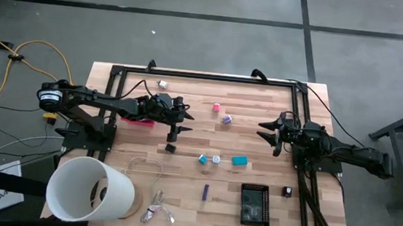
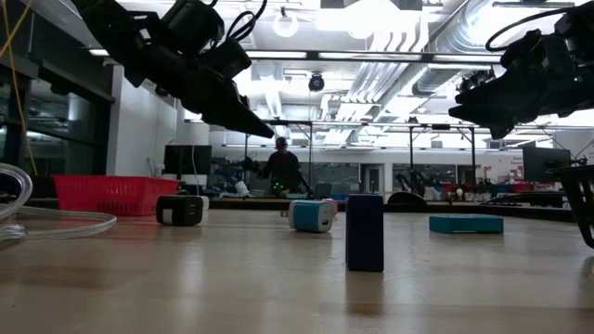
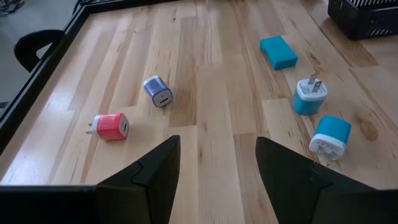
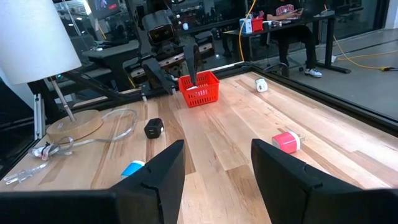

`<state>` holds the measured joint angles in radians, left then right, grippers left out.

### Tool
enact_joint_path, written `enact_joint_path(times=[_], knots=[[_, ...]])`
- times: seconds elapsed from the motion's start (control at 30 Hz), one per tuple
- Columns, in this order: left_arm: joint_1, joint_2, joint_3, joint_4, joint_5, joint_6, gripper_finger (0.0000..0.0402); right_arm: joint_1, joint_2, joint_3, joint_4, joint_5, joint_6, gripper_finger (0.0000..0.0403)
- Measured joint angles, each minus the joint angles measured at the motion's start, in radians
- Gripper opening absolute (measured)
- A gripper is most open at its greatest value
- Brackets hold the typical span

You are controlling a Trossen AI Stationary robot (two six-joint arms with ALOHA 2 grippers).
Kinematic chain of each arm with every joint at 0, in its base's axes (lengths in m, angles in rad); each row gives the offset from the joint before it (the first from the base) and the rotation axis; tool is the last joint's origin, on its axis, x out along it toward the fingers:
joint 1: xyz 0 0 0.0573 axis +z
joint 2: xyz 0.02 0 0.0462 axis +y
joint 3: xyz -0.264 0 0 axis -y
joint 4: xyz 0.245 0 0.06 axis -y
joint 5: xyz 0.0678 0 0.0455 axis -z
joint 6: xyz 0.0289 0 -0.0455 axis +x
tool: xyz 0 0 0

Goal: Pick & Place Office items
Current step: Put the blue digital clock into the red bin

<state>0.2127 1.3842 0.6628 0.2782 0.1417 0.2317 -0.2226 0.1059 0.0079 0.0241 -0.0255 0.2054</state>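
The left pincer [image 1: 179, 122] hovers spread and empty above the bench [image 1: 255, 169], near the left edge beside the red basket [image 1: 138, 121]. A black charger [image 1: 171, 148] lies just below it. The right pincer [image 1: 271, 131] hangs spread near the right edge. Pink charger [image 1: 216, 107], purple charger [image 1: 226, 119], two blue chargers [image 1: 202, 158] and a teal block [image 1: 239, 160] lie mid-bench; another small piece, possibly white, sits near the far edge [image 1: 163, 84].

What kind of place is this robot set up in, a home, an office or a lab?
Most likely a robotics lab or workshop. The wooden table stands on a bare concrete floor, exposed ducts run overhead, and more workbenches with a seated person fill the room behind.
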Motion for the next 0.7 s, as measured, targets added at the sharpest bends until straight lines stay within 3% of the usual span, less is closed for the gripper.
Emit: enact_joint_path(times=[0.4,0.7], knots=[[0.0,0.0,0.0,0.0,0.0,0.0,0.0201,0.0,0.0,0.0,0.06,0.006,0.001,0.0172],[0.0,0.0,0.0,0.0,0.0,0.0,0.0201,0.0,0.055,0.011,0.106,0.074,-0.009,0.0172]])
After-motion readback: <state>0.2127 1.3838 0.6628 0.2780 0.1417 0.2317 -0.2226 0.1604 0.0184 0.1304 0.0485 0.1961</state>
